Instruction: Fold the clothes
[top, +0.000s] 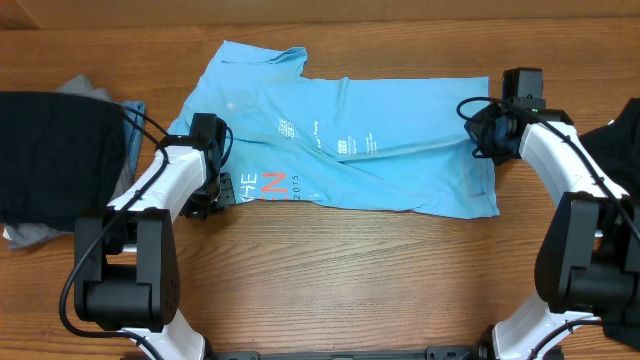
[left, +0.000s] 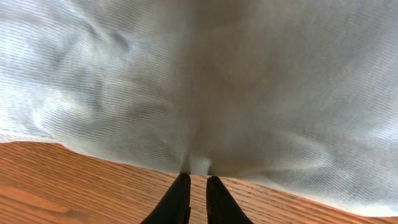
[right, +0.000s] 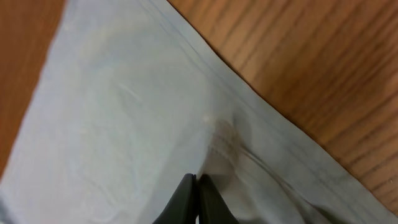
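A light sky-blue T-shirt (top: 380, 150) lies spread across the middle of the wooden table (top: 350, 280), with red and white lettering near its lower left edge. My left gripper (top: 220, 190) is at that lower left edge. In the left wrist view its fingertips (left: 182, 182) are parted at the cloth's (left: 199, 81) border, not yet pinching it. My right gripper (top: 482, 140) is at the shirt's right end, near the hem. In the right wrist view it (right: 197, 178) is shut, and the pale fabric (right: 124, 124) puckers from its tips beside the stitched hem (right: 267, 106).
A pile of black clothes (top: 50, 150) sits at the far left, with a grey piece (top: 85, 88) and a blue piece (top: 136, 108) showing beside it. Another dark garment (top: 622, 130) lies at the right edge. Both arm bases stand at the table's front.
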